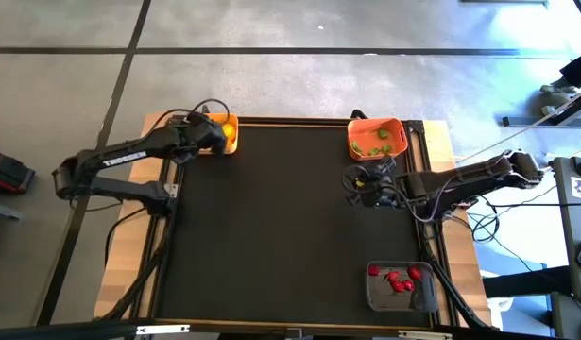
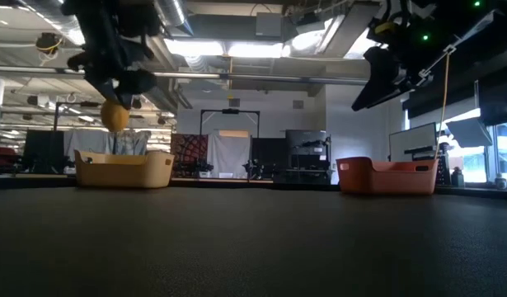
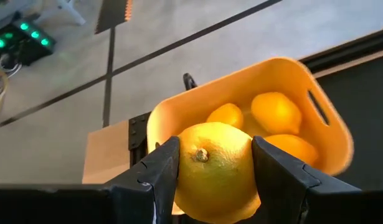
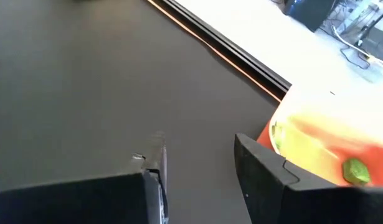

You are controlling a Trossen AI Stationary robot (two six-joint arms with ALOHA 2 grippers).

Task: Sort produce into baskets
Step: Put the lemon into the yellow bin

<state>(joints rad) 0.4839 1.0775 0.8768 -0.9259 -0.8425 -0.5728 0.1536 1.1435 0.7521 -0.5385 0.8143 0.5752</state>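
A yellow lemon [image 3: 216, 180] sits between the fingers of my left gripper [image 3: 216, 148], which is shut on it. In the low view the lemon [image 2: 115, 115] hangs above the yellow-orange basket [image 2: 125, 169] at the table's far left corner. That basket [image 3: 284, 74] holds three more lemons [image 3: 275, 112]. My right gripper [image 4: 200, 146] is open with nothing between its fingers, above the mat just near of the orange-red basket [image 1: 377, 139], which holds green pieces [image 4: 355, 170]. The dark grey basket [image 1: 399, 286] at the near right holds red pieces [image 1: 398, 280]. My left gripper pinches the lemon between its two fingers, one on each of its opposite sides [image 3: 186, 177], with its stem end toward the wrist camera. The fingers slant down toward the table's far left corner. The lemon is lifted clear, above the yellow-orange basket.
The black mat [image 1: 290, 227] between the baskets is bare. A raised frame [image 1: 422, 132] runs along the table's edges, and cables [image 1: 432, 212] trail by the right arm. The room beyond shows racks and screens.
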